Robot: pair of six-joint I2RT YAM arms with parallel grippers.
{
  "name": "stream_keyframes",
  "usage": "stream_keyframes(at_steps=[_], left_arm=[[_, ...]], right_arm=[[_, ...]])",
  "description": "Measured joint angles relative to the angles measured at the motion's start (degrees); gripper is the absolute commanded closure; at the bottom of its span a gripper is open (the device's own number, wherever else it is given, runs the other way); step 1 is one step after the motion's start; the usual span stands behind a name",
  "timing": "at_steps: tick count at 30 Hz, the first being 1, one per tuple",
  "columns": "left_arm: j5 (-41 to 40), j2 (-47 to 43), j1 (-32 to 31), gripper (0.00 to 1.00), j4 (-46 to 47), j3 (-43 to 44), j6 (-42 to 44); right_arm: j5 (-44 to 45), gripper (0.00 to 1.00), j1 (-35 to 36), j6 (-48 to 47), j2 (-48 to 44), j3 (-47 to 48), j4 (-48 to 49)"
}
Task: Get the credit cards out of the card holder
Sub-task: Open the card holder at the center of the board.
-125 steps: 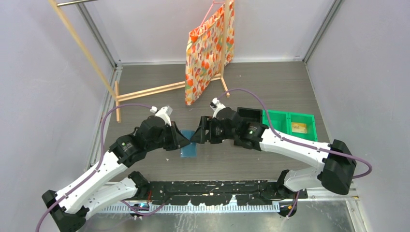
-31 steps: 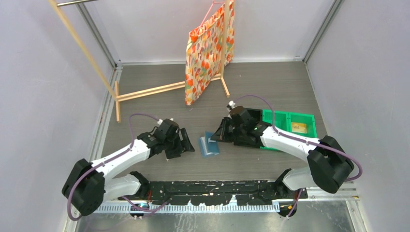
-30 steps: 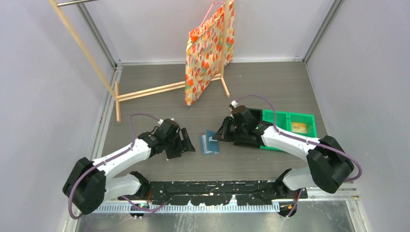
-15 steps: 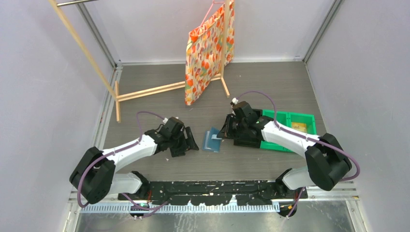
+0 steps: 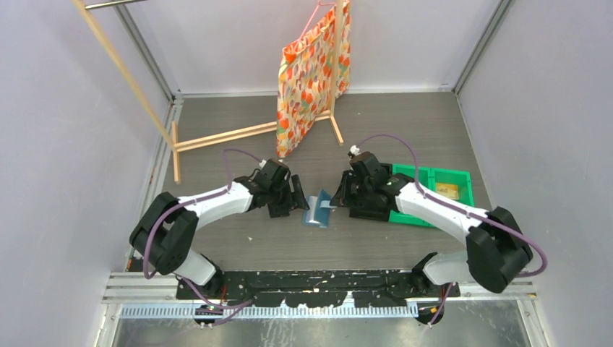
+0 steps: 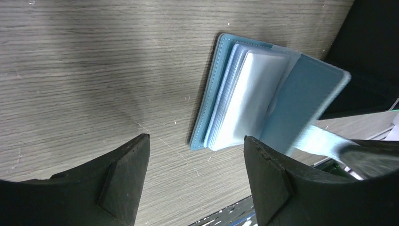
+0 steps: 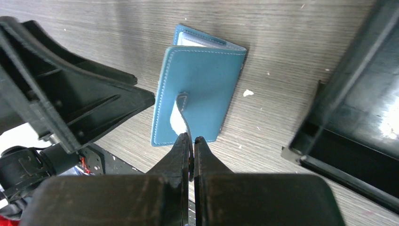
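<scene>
1 big grey wood-grain table takes up most of the overhead view. At the far end an orange patterned bag hangs on a wooden rack. No print on it that I can read, just shapes.

Next down in size, the 2 arms meet around the middle of the table. On the right there's a green bin with 2 compartments, and a black bin just beside it, mostly hidden under the right arm.

The teal card holder lies on the table between the grippers, left of the bins. Its top cover is lifted at an angle, so the pale translucent sleeves show in a stack. I can't tell which cards are in them, and no logo or stitched name shows on the cover.

The left gripper is spread wide, jaws apart, just beside the holder's left edge and gripping nothing. The right gripper is pinched tight on the closure strap of the card holder, holding that cover up.

Smallest bit: 1 tan-yellow card sits in the right compartment of the green bin. The marks on it are too small to read.
</scene>
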Motion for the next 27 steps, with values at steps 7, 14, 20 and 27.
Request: stream_keyframes(at_steps=[7, 14, 20, 27], left_arm=[[2.86, 1.38, -0.02, 0.26, 2.03, 0.26, 0.37], [4.85, 5.64, -1.38, 0.23, 4.68, 1.68, 0.59], [4.87, 8.81, -4.48, 0.24, 4.44, 6.14, 1.7], [4.35, 8.92, -5.64, 0.23, 3.32, 6.71, 2.14]], right_arm=[[4.48, 0.99, 0.0, -1.75, -5.9, -0.79, -3.5], [5.49, 0.71, 0.0, -1.88, -5.53, -1.86, -4.37], [5.55, 0.43, 0.0, -1.55, -5.51, -1.84, -4.39], [4.61, 0.3, 0.0, -0.94, -5.49, -1.7, -4.04]])
